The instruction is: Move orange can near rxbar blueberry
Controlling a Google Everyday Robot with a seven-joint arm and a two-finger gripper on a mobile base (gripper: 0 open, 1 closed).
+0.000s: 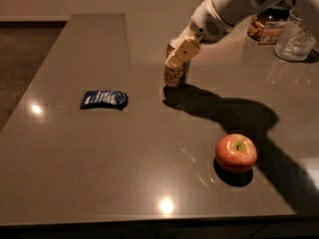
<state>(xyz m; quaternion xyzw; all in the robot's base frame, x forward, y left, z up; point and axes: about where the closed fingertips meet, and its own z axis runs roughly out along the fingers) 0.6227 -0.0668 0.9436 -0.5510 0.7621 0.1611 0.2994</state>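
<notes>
One orange can stands clamped in the gripper; one rxbar blueberry well left of it; one apple below-right.

One orange can, one rxbar blueberry, one apple, one glass, one jar, one hand at orange can.

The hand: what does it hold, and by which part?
The hand, toward the far side of the table, holds the orange can by its upper part.
</notes>
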